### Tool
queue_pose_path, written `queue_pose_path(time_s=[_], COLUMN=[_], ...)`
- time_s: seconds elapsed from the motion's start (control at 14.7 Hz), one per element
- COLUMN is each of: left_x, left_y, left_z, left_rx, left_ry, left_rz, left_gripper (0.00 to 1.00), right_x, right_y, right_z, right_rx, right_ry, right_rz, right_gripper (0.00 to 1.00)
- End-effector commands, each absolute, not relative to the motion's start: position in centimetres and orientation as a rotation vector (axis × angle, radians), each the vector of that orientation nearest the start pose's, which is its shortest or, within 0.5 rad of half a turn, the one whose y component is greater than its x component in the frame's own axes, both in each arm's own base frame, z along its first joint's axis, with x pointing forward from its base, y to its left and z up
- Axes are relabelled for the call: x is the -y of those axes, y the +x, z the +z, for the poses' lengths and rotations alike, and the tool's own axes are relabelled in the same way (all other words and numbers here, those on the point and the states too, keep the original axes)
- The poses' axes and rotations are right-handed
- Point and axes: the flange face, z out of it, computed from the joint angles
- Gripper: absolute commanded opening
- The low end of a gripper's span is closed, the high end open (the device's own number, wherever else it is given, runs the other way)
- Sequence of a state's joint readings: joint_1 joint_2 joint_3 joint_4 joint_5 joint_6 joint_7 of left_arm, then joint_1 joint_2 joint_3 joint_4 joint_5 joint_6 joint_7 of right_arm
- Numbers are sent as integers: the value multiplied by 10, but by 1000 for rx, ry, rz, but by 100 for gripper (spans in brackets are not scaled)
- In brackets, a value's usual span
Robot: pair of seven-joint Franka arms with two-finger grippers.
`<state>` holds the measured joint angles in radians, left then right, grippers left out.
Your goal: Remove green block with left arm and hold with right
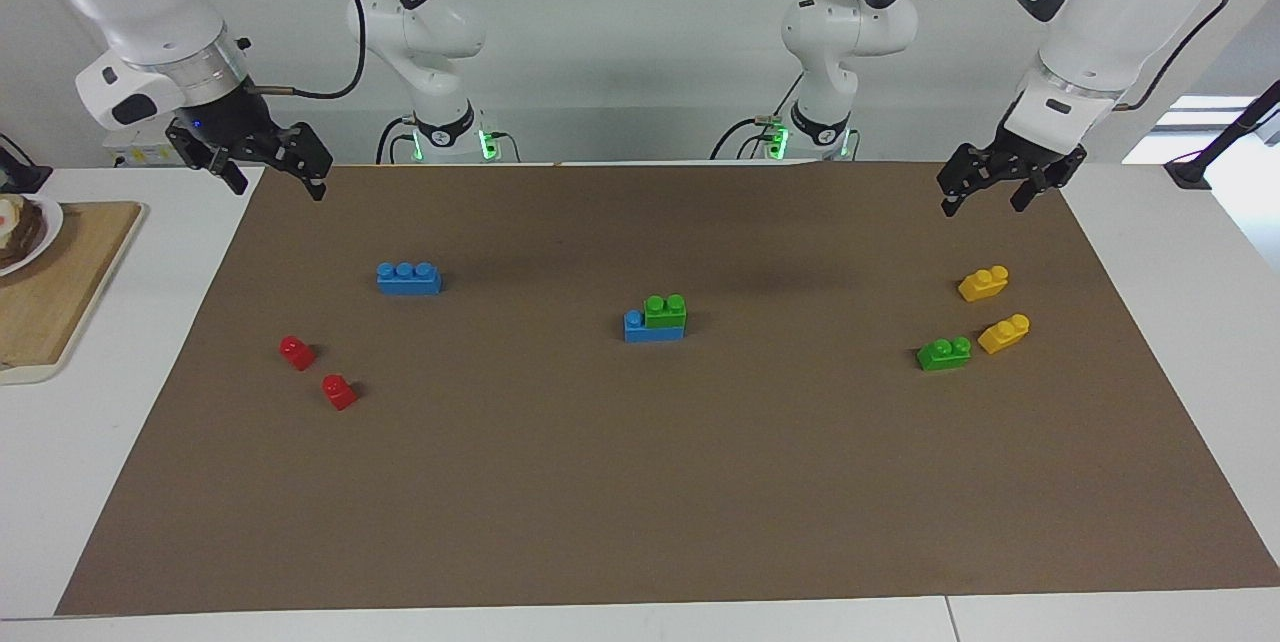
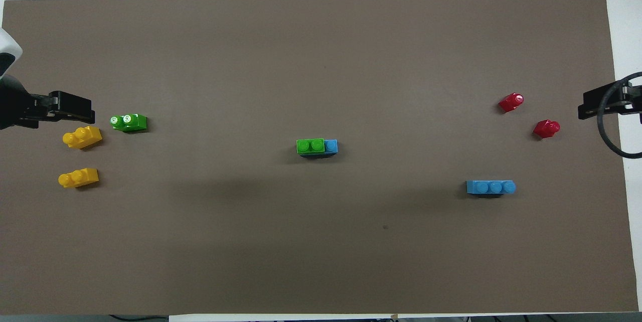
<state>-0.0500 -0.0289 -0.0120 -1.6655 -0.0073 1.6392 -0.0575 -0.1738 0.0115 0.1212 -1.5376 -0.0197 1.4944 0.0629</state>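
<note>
High facing camera across from the robots, steep overhead camera, both covering the brown mat (image 1: 640, 482).

I see the green block (image 1: 665, 310) (image 2: 310, 146), a small bright green two-stud brick, sitting upright and pressed onto a blue brick (image 1: 634, 326) (image 2: 331, 146) at mid-desk. It covers two of the blue brick's studs; one blue stud shows at its 3 o'clock end in the overhead view.

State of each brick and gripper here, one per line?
green block: stacked on blue brick
loose green brick: on mat
lone blue brick: unstacked
yellow bricks: apart
red bricks: apart
left gripper: open, raised
right gripper: open, raised
</note>
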Motion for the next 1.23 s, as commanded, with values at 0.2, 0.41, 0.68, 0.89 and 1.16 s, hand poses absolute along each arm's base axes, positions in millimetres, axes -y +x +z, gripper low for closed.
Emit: queue_pose_path(time_s=[0.2, 0.41, 0.68, 0.89, 1.16], left_x=[33, 33, 34, 30, 41], left_y=[545, 541, 538, 532, 530], left_z=[605, 604, 609, 611, 612], left_rx=[-25, -8, -8, -3, 140], left_ry=[-3133, -3133, -3133, -3132, -3129], left_rz=[-20, -18, -30, -3, -9], left_gripper=[100, 100, 100, 100, 100], right_x=[33, 34, 34, 34, 34], right_y=[551, 551, 552, 551, 547], right_z=[629, 629, 630, 629, 625], right_rx=[-218, -220, -222, -224, -227], right_ry=[-3159, -3159, -3159, -3157, -3159], right_rz=[50, 53, 36, 43, 58], right_gripper=[100, 100, 100, 100, 100])
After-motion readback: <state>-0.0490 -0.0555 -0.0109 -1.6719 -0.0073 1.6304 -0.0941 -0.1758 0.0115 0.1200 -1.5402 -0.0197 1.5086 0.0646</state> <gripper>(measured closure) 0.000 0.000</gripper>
